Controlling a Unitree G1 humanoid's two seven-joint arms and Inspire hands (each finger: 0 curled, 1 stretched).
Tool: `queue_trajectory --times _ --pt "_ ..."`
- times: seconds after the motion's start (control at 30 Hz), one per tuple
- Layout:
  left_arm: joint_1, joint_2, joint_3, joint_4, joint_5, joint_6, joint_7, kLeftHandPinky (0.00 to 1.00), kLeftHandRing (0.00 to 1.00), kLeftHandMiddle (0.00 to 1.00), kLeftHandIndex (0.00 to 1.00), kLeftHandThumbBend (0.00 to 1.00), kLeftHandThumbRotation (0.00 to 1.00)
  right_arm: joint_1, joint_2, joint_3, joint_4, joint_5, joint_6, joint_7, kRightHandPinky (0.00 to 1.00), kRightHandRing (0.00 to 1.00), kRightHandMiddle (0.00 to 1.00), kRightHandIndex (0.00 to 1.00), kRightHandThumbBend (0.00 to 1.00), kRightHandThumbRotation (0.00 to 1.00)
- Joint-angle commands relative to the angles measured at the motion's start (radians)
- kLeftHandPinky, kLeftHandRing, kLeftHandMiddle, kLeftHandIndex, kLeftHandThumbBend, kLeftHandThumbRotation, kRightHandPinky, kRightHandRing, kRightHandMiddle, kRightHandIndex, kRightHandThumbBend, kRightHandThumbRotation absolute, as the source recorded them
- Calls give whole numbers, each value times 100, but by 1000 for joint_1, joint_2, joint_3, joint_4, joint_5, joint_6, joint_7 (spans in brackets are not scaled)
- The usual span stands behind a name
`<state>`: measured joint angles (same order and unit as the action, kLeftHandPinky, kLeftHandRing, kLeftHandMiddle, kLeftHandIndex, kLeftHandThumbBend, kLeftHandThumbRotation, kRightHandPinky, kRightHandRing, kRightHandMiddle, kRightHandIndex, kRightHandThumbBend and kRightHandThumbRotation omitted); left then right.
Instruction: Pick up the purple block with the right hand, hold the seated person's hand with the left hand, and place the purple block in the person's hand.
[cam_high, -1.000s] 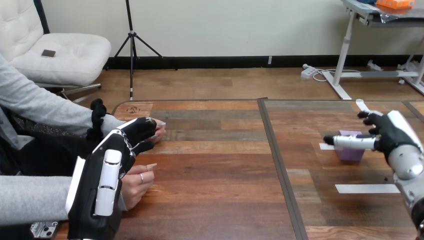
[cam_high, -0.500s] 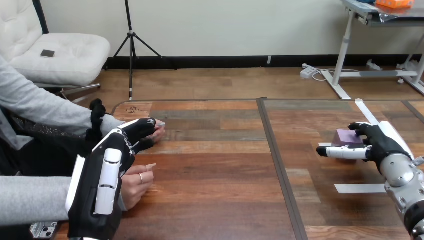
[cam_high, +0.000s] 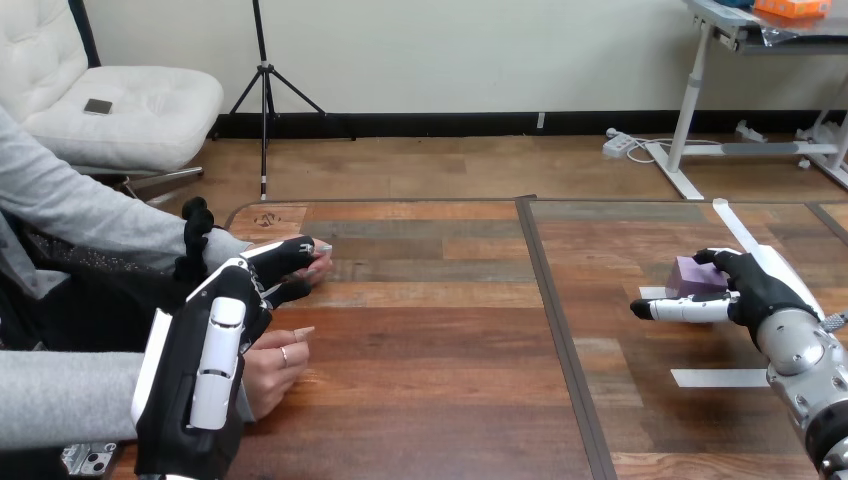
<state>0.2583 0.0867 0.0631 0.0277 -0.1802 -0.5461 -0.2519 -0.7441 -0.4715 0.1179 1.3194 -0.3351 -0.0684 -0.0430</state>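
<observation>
Reaching in at the right side, the right hand (cam_high: 757, 291) has its fingers (cam_high: 688, 308) clamped on the purple block (cam_high: 695, 274), one running across the block's near face and others curled over its top. The block sits over the worktop (cam_high: 440, 340) by a white tape strip (cam_high: 734, 377); contact with the surface cannot be told. At the left edge, the left hand (cam_high: 232, 312) has its fingers (cam_high: 284, 256) stretched out by the person's hand (cam_high: 319, 263). The person's other hand (cam_high: 270, 368) lies beside the left forearm.
</observation>
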Motion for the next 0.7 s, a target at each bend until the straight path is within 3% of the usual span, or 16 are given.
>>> queue_trajectory --times 0.0,0.67 --pt "-56 16 10 -5 10 -17 -4 76 84 80 65 51 100 -32 2 7 -9 -7 -10 -7 79 92 94 88 97 29" --pt "-62 19 6 17 19 -42 0 78 85 80 62 50 100 -39 -7 16 -12 -15 -5 9 72 87 90 87 96 30"
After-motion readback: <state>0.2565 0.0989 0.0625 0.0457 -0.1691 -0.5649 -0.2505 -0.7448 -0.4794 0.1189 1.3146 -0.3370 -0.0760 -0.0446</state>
